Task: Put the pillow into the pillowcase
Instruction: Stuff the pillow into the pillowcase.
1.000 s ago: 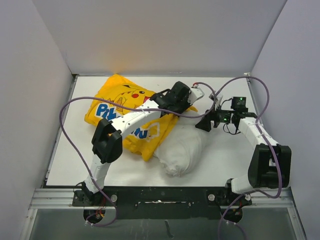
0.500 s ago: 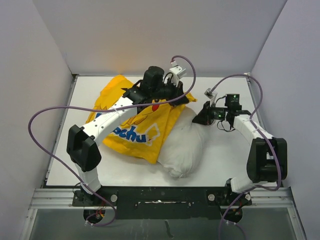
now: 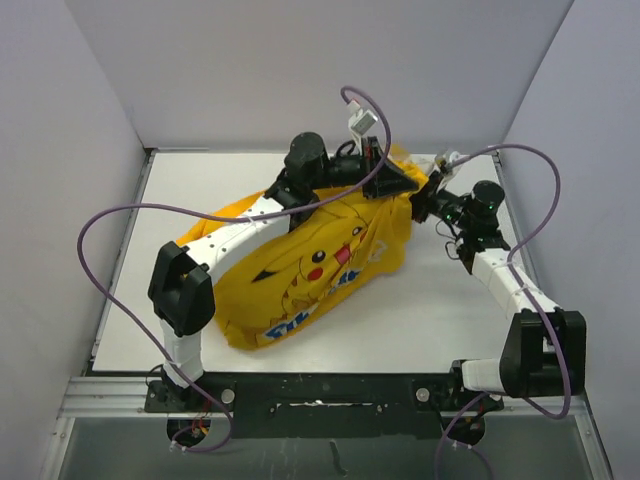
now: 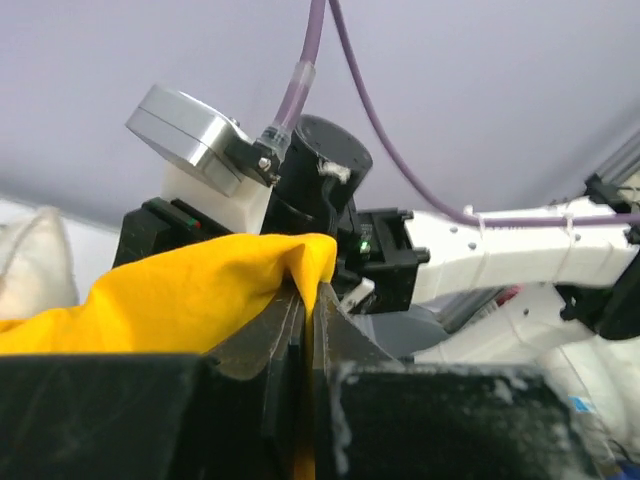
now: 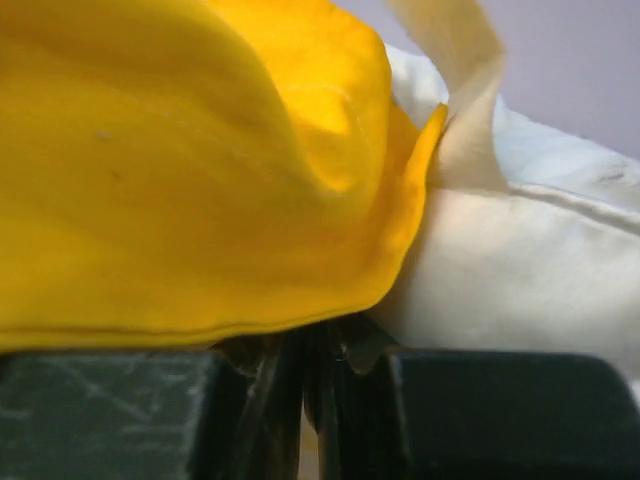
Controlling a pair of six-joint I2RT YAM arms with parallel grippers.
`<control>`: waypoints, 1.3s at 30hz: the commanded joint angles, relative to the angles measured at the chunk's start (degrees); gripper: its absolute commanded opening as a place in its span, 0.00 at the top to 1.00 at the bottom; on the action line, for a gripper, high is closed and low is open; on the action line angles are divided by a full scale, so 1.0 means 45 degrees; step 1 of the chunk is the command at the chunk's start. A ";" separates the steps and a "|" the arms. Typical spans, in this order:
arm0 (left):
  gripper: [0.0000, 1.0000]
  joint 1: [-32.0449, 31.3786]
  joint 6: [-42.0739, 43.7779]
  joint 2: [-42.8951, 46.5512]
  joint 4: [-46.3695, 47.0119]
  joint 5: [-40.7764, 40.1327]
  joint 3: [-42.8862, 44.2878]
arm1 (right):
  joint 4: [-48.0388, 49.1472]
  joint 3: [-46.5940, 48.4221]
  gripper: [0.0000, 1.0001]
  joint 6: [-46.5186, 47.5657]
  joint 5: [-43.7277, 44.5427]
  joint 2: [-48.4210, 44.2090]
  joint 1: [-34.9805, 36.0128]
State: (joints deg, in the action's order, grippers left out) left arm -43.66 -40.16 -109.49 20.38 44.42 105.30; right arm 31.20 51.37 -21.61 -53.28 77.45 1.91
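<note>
Pillow (image 5: pixel 520 270): hidden from above under the yellow cloth. The right wrist view catches white fabric bulging just past the yellow hem and touching it, so one end looks uncovered.
Pillowcase (image 3: pixel 320 260): plump and filled out, cartoon face up, lying on the table with its far end lifted at the jaws.
Long axis: a diagonal, running from the near-left corner up to the far-right end, where the mouth of the sack is gathered.
Left gripper (image 3: pixel 398 183): at that far-right end, jaws pressed together on a fold of yellow hem; the left wrist view shows the cloth pinched right between them.
Right gripper (image 3: pixel 425 197): just beside its partner at the same mouth, jaws together on the yellow edge, white fabric hard against them on the right.
Bearing from the jaws: the whole bulk lies away to the near-left, so both grips sit at one end of the axis.
Nearer arm: neither is clearly nearer; the exposed white shows in both wrist views.
Coming move, as I read it: draw the hem on along the diagonal, farther from the bulk, to swallow that last white end.
Risk: the thin pinch of hem slipping out under tension.
Table (image 3: pixel 440 300): white surface carrying the bundle.
</note>
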 commanded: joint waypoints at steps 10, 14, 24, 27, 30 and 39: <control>1.00 0.0607 -0.2443 0.0037 1.0111 0.0535 -0.8675 | -1.9284 0.3628 0.36 1.7581 -0.4056 -0.0666 -0.3339; 1.00 0.0394 -0.1673 0.0722 0.9316 0.1132 -0.8833 | -1.8913 0.4650 0.05 1.7217 -0.3421 -0.0758 -0.4471; 1.00 -0.0381 -0.0634 0.2015 0.7816 0.2073 -0.8521 | -1.5624 0.4457 0.02 1.9016 -0.2892 0.1509 -0.0613; 1.00 -0.0128 0.0056 0.2622 0.6463 0.2213 -0.8128 | -1.4882 0.4369 0.11 1.8318 -0.3067 0.1708 0.0216; 1.00 0.0566 0.0479 0.2819 0.3899 0.2046 -0.6816 | -1.3197 0.3660 0.88 1.5197 -0.2354 0.0569 0.1004; 1.00 0.1634 0.0942 -0.0470 -0.1612 0.0441 0.1887 | -0.6862 0.1136 1.00 0.5344 0.0798 -0.2495 -0.0149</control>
State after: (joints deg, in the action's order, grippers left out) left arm -35.55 -39.40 -104.68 22.85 52.51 95.79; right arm -10.44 55.22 22.55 -52.29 67.20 4.67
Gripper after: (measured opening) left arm 0.018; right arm 0.060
